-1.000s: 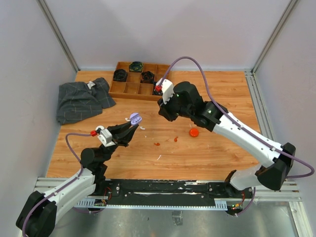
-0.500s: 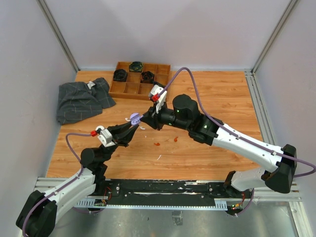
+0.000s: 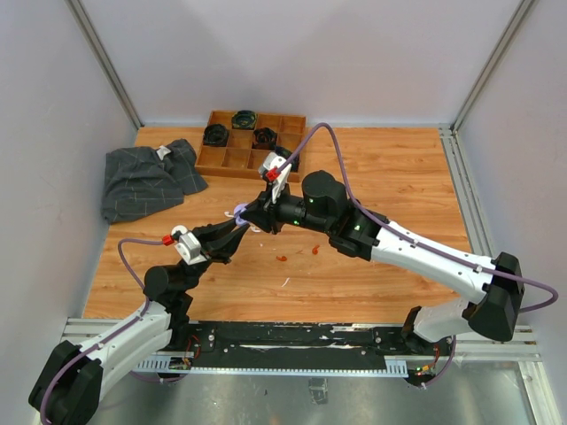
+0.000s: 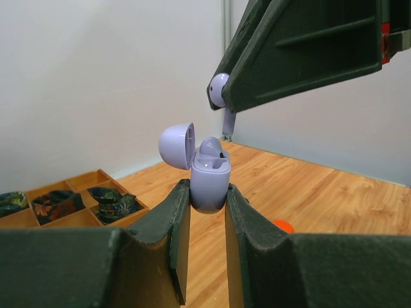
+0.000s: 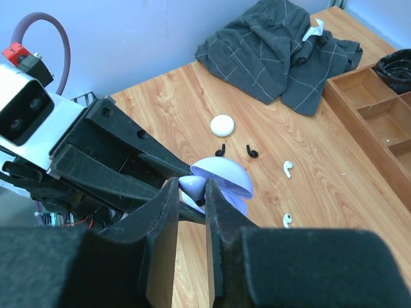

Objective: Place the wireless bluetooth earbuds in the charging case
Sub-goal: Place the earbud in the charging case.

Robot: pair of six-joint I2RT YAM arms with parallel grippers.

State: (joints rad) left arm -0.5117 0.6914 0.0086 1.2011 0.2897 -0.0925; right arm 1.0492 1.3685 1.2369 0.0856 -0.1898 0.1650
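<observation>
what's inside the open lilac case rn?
One lilac earbud sits in the lilac case. The other slot is not visible from here. A second earbud is pinched in the right fingers above, not in.

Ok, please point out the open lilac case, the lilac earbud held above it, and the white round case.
lilac case (image 4: 210, 187), left wrist view, on its lower body.
lilac earbud (image 4: 218, 90), left wrist view, on its rounded head.
white round case (image 5: 223, 125), right wrist view, on the middle of its top.

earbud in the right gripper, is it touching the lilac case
Apart. The left wrist view shows the earbud hanging above the open case, with a clear gap between its stem and the case.
</observation>
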